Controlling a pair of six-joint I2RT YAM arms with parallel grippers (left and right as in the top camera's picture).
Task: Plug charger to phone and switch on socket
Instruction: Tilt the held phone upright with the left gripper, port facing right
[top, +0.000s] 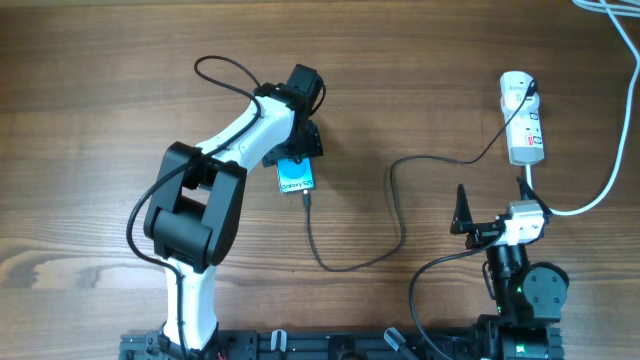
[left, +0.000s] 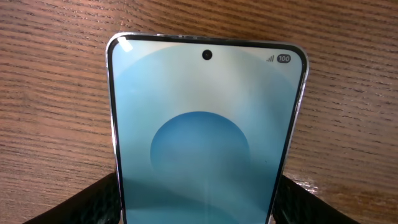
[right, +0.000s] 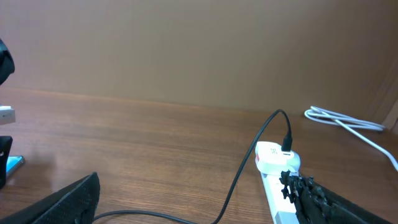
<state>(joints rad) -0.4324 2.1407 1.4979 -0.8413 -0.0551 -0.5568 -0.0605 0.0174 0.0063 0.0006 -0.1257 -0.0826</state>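
Overhead, we reckon under half done: charger tip lies just outside near end of phone, left of centre, left gripper pinching its long edges; right gripper, spread wide & empty, sits near socket at far right, switch prob. still to flip.

wooden table with phone, black charger, white socket and its thick white lead
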